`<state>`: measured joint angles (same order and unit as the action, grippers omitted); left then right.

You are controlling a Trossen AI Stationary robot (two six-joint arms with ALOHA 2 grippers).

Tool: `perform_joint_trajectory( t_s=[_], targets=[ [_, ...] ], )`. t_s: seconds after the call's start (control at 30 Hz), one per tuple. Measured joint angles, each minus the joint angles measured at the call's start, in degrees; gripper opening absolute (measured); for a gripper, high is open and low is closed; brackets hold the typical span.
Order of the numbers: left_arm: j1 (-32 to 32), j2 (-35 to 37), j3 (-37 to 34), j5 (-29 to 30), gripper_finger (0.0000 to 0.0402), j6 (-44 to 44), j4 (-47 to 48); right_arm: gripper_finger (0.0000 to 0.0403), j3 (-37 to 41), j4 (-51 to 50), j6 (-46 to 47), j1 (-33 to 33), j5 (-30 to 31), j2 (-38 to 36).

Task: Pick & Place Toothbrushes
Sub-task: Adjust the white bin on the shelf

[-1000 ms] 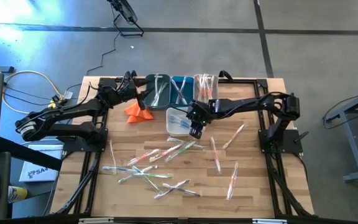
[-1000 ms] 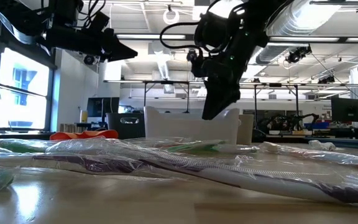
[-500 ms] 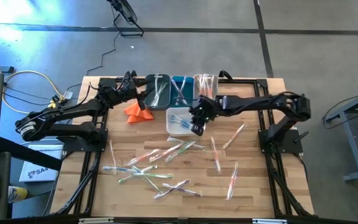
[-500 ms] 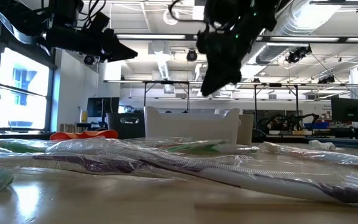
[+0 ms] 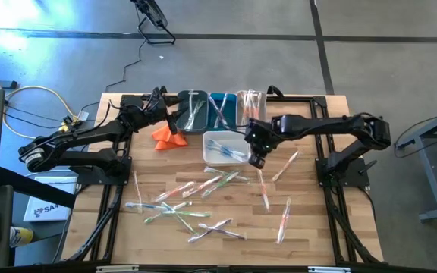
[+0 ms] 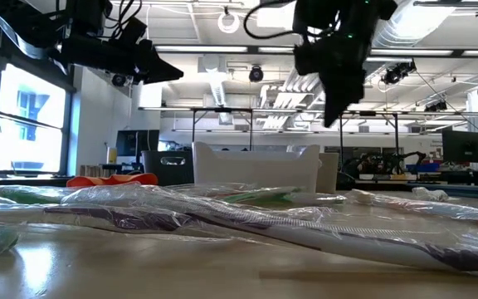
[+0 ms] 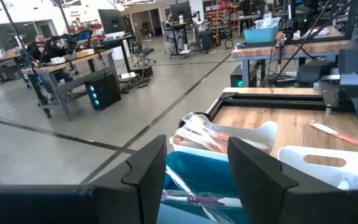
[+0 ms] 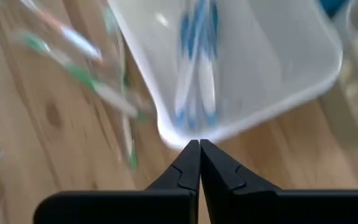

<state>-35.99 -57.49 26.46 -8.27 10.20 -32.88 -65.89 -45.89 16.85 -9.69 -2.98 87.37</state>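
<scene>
Wooden tabletop (image 5: 309,235) fills the middle of the overhead frame, with wrapped toothbrushes (image 5: 196,199) scattered across its lower half and more already lying in the white bin (image 5: 212,158) and the bins along the top edge. Just right of the white bin, the right gripper (image 5: 258,160) hangs with fingers pressed together, holding nothing, while the left gripper (image 7: 196,163) waits, open and empty, over the upper-left bins. A drop looks finished; the next move calls for opening over a loose toothbrush.

No fully legible text, label, brand or number was found. One partial marking was noted: a white box (image 5: 45,207) on the floor just beside the table's (image 5: 309,227) left edge bore dark lettering, apparently beginning "SA"; the remainder could not be read.
</scene>
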Motion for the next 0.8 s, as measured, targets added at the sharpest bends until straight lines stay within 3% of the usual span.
perform_joint_trajectory(
  t_s=[0.2,0.43,0.57,0.8],
  targets=[
    [0.0,0.0,0.0,0.0,0.0167,0.0,0.0,0.0003,2.3,-2.9,3.1,1.5,3.2,0.1],
    [0.0,0.0,0.0,0.0,0.0167,0.0,0.0,0.0003,10.7,9.8,8.6,3.0,6.1,0.2],
    [0.0,0.0,0.0,0.0,0.0167,0.0,0.2,0.0003,14.2,13.2,12.2,3.4,5.6,0.2],
    [0.0,0.0,0.0,0.0,0.0167,0.0,0.1,0.0003,16.5,18.7,13.6,4.6,10.8,0.3]
  ],
)
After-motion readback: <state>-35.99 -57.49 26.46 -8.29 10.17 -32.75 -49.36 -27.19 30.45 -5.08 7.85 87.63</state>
